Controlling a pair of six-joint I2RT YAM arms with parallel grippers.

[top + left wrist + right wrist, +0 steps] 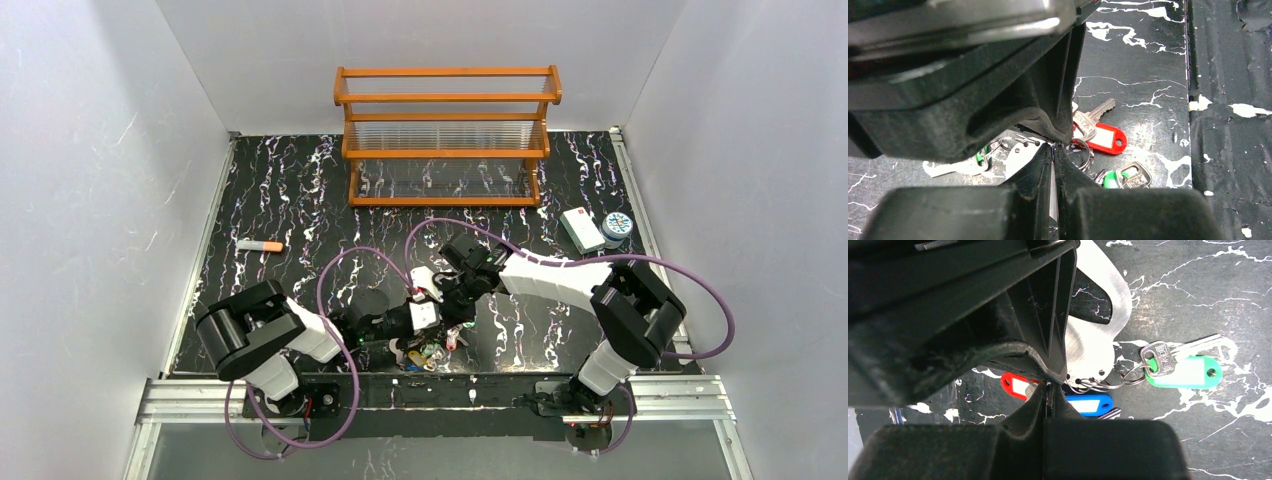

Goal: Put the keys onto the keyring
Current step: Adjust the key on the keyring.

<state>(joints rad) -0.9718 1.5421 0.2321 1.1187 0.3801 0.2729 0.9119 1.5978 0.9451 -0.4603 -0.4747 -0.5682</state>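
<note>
Several keys [1168, 365] look hooked by little rings [1104, 383] at the bottom edge of the keyring [1090, 355], so mostly done, I'd guess. Left gripper [1054, 146] and right gripper [1047, 386] are both clenched right beside it, can't tell on what.

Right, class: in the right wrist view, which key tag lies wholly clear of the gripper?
The green tag, out to the right by its key. The red tag and blue tag are each partly hidden behind the right gripper.
</note>
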